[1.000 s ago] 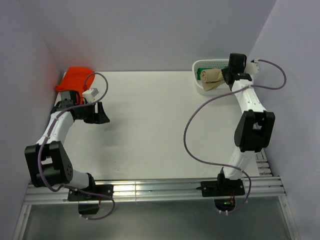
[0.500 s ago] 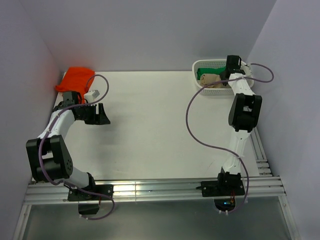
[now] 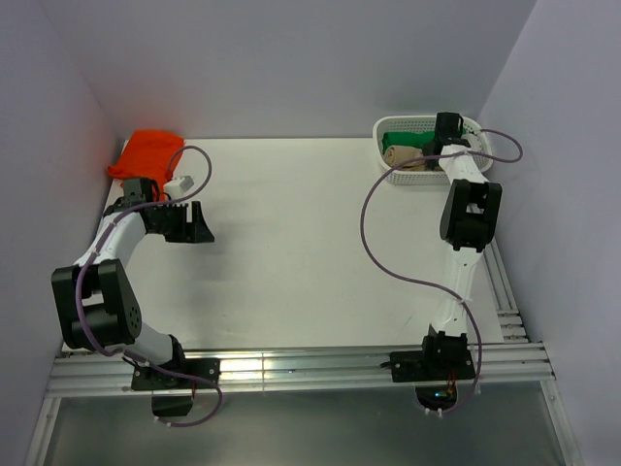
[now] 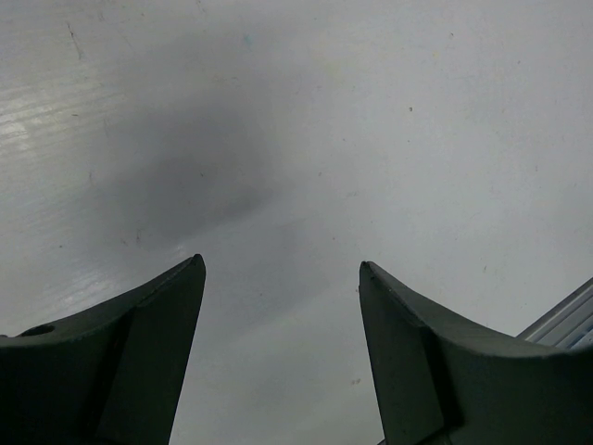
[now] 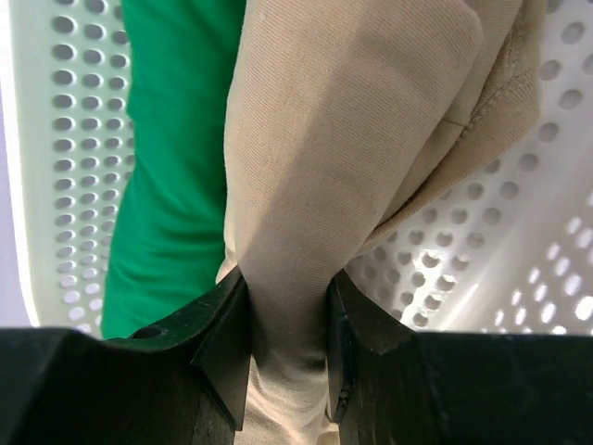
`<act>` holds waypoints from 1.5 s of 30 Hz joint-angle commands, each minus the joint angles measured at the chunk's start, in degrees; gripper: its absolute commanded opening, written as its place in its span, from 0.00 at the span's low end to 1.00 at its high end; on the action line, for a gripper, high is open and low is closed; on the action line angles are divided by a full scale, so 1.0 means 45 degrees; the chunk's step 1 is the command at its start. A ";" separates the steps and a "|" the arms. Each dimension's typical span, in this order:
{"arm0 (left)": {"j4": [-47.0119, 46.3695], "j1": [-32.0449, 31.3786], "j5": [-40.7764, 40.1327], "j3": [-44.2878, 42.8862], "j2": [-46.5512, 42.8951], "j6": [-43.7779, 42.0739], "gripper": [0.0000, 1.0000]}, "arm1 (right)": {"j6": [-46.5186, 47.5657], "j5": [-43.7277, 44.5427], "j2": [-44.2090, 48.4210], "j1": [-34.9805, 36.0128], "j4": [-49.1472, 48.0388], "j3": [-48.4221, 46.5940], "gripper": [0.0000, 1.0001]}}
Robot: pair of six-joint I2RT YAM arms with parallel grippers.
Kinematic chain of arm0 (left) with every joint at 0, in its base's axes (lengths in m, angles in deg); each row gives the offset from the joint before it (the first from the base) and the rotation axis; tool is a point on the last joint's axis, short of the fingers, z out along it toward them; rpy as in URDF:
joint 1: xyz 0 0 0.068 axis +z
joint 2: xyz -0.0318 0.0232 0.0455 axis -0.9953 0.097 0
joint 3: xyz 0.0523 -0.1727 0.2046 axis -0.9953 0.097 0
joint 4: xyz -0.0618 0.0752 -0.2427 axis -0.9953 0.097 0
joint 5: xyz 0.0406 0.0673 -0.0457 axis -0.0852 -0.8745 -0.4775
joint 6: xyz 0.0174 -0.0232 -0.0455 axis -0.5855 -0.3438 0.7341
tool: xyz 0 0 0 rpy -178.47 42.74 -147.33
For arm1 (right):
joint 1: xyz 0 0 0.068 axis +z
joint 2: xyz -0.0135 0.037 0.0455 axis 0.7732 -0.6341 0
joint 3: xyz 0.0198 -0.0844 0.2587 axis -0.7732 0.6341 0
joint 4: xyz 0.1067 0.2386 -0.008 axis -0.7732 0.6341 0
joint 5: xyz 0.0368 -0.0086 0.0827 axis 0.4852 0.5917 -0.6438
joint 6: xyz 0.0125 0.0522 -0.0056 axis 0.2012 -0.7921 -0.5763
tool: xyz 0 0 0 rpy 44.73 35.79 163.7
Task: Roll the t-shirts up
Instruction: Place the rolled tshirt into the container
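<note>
Table [image 3: 310,243] with orange t-shirt [image 3: 148,151], basket [image 3: 411,121]

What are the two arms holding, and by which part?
The right fingers pinch the tan t-shirt by one bunched end, inside the white basket. The left fingers stand open over the table, holding nothing.

The far right corner of the tabletop [image 3: 291,243] is occupied by the white basket [image 3: 408,179], itself filled by the green t-shirt [image 3: 397,139] and tan t-shirt [image 3: 408,157]. The far left corner is blocked by the orange t-shirt [image 3: 155,150]. The middle is left open.
</note>
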 commanded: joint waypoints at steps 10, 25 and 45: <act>0.0028 0.0033 0.0157 -0.0203 -0.0023 -0.0199 0.73 | -0.0241 -0.0419 -0.0598 -0.0061 -0.1296 -0.0438 0.26; 0.0126 0.0033 0.0450 -0.0281 -0.0140 -0.0278 0.74 | 0.0033 -0.1024 0.0573 -0.0081 -0.0632 -0.0125 0.76; 0.0458 0.0033 0.0919 -0.0827 -0.0082 -0.0414 0.74 | 0.0091 -0.1531 0.3850 -0.0198 -0.0104 0.1787 0.89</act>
